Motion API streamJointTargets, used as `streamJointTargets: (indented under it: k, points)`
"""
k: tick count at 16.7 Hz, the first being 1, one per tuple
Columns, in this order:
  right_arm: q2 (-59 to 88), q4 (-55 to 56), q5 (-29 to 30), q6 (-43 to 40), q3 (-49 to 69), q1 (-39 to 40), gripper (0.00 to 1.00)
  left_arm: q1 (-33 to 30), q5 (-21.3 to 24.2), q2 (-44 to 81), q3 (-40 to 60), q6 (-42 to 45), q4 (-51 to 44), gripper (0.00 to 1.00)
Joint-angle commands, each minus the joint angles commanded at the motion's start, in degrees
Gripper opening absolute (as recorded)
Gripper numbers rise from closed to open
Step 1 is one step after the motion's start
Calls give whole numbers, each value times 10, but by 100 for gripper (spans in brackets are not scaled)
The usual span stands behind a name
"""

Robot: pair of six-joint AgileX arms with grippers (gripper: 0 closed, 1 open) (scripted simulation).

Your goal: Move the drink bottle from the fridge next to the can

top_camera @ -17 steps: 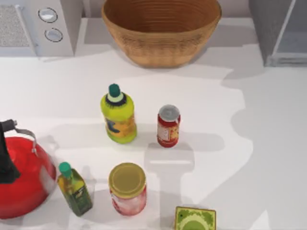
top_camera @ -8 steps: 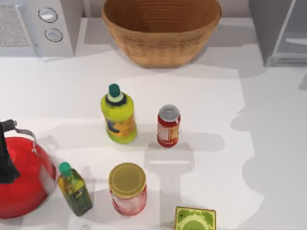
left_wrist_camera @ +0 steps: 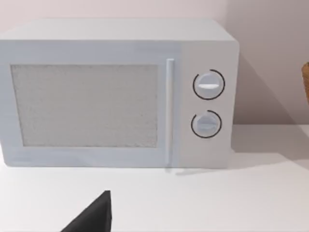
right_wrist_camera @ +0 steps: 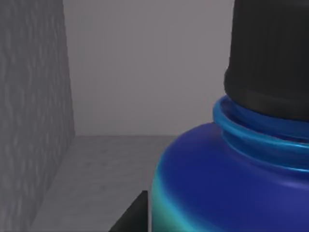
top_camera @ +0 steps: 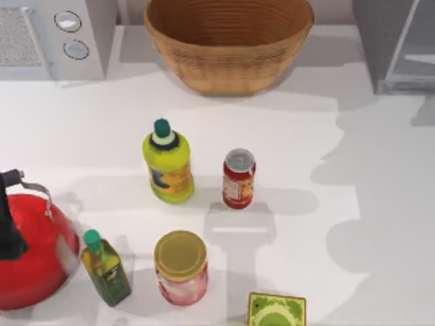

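bottle not yet out of the fridge

the stout teal-and-blue drink bottle with a black screw cap (right_wrist_camera: 231, 159) stands inside the grey box-like fridge (top_camera: 394, 44), close in front of the right jaws; whether they are spread or pinching it i cannot tell. the fetch is barely begun: lifting out and carrying across the white counter (top_camera: 380, 204) remain. the small red can with a silver top (top_camera: 238, 178) waits well away. the woven basket (top_camera: 228, 47) looks empty. the left jaws face the grey microwave (left_wrist_camera: 120, 92).

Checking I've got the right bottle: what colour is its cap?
Black, on the drink bottle; right wrist view.
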Motion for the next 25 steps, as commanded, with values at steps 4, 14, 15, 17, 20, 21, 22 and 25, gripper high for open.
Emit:
streamJointTargets:
  k: [4,14,15,17,20,21,22,25]
  points:
    - [31,73,122,-1,-35,116,0,0,0,0,0,0,0,100]
    - [87,243,484,0,-170,481,0,0,0,0,0,0,0,100]
    - [87,250,500,0,-177,496,0,0,0,0,0,0,0,100]
    - [87,257,513,0,-184,510,0,0,0,0,0,0,0,100]
    - [87,257,513,0,-184,510,0,0,0,0,0,0,0,100]
    - [86,256,511,1,-182,508,0,0,0,0,0,0,0,100]
    - [87,256,512,1,-182,508,0,0,0,0,0,0,0,100]
    - [87,257,513,0,-184,510,0,0,0,0,0,0,0,100]
